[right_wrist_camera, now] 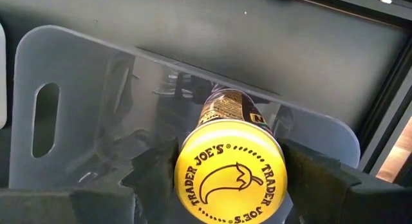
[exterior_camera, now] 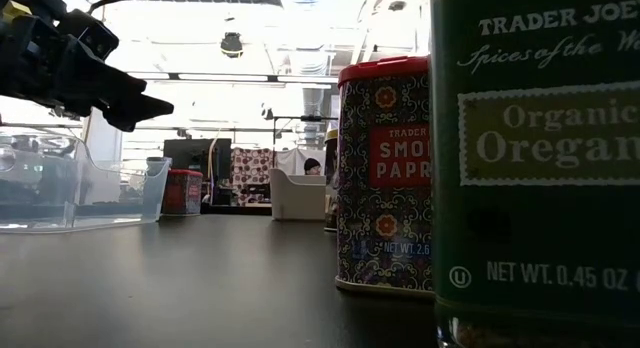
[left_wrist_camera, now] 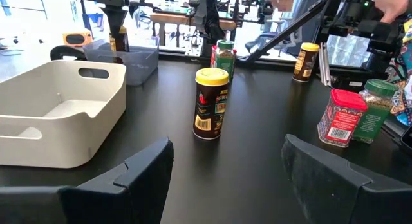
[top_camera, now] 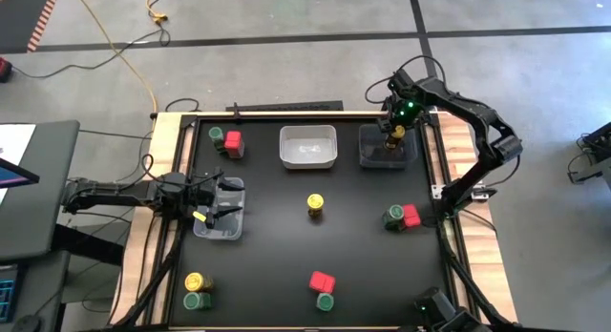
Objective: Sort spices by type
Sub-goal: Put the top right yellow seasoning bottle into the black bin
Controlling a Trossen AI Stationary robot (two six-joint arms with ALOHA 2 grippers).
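Right end effector: pinching yellow-lidded jar over clear tray, far right corner of bench.
Left end effector: spread, empty.
Left to sort: most spices, scattered.

Upright yellow-lidded jar in the far-right clear tray; other red, green, yellow spices scattered upright.

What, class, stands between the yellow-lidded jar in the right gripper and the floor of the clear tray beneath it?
Nothing visible. The right gripper grips the yellow-lidded jar directly above the clear tray, whose floor shows bare under it.
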